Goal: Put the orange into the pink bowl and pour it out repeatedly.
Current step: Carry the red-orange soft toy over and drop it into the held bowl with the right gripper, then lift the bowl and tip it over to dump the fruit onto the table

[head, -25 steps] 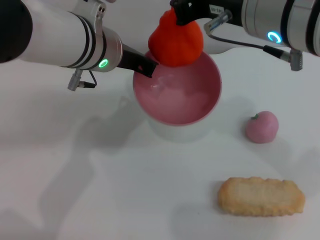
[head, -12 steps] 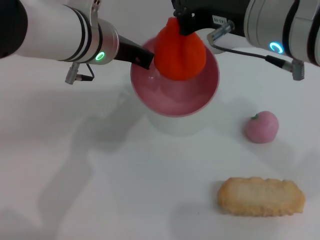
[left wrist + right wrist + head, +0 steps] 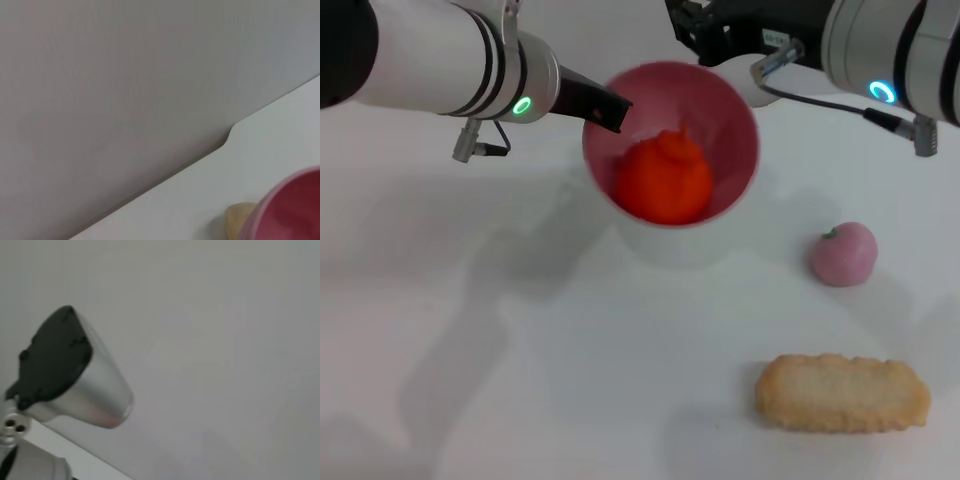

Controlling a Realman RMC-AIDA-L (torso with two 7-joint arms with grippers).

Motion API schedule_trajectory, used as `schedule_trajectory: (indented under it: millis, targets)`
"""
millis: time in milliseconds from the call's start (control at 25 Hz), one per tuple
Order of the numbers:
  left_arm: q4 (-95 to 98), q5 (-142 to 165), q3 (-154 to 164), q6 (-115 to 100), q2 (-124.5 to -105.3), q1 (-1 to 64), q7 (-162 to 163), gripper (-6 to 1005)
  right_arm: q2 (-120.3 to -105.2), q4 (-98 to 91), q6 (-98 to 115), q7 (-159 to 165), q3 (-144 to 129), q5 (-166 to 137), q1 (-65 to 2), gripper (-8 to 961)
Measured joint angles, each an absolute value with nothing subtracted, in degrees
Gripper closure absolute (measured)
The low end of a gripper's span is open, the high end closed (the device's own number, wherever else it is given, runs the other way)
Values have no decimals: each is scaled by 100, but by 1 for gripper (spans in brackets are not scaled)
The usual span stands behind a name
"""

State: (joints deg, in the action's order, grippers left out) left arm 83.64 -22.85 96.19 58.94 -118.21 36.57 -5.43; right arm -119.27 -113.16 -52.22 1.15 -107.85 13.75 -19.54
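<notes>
Head view: orange (image 3: 663,182) in bowl (image 3: 732,115), left gripper (image 3: 610,107) pinching rim; right gripper (image 3: 705,30) state unclear. Risk: 1-point rim hold slips when tipping.

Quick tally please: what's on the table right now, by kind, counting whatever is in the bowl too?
Bowls: 1, the pink bowl, held at its rim by the left gripper.
Toy fruits: 2, the orange in the bowl and a pink fruit.
Biscuits: 1, the biscuit.
Other: 1, a tan object behind the bowl.
Total: 5.

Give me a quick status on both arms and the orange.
Left end effector shut on pink bowl rim. Right end effector above bowl, empty. Orange inside bowl. Nothing in the way.
</notes>
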Motion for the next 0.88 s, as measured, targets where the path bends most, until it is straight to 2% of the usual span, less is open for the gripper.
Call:
schedule_trajectory:
  millis: [80, 560, 720, 880]
  targets:
    - [8364, -2283, 9619, 5896, -11821, 3665, -543, 960, -11928, -11287, -5172, 199, -10736, 1185, -1901, 602]
    - [8447, -2232, 9683, 5621, -11823, 3619, -1014, 960, -11922, -10626, -4894, 970, -10082, 354, -1315, 396]
    - [8430, -2150, 9889, 5278, -11816, 3479, -1138, 960, -11928, -10478, -4879, 948, -9850, 581, -1072, 393]
    - [8375, -1894, 10685, 4012, -11816, 3027, -1666, 960, -11917, -10289, -4825, 571, -9445, 1258, -879, 390]
